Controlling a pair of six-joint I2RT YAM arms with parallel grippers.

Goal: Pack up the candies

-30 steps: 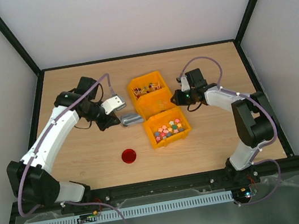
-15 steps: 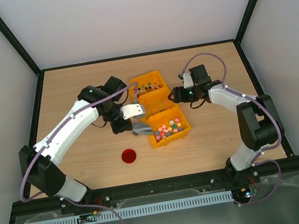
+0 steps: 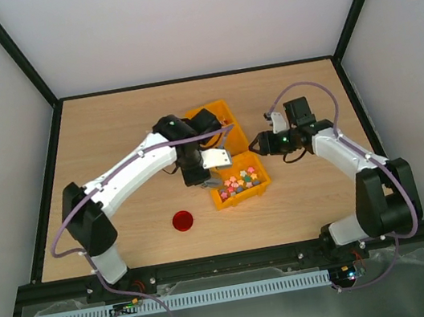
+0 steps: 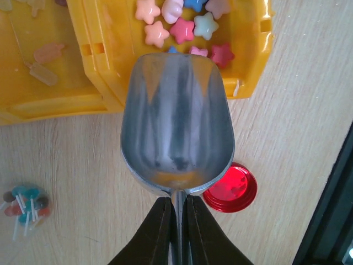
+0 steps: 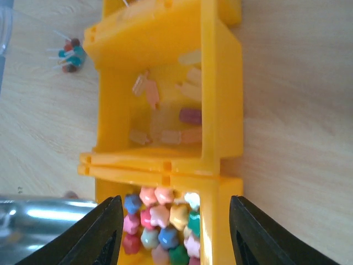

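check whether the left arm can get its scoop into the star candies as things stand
Probably yes. The left end effector grips the empty scoop, its lip over the rim of the yellow bin, candies just ahead, nothing between. The right end effector is open, off to the side.

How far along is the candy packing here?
Done: nothing packed that shows; the scoop is empty. In hand: the left gripper, shut on the scoop, holds its lip at the bin rim beside the candies; the right gripper hangs open nearby. Left: scooping, filling, and the red lid, loose on the table.
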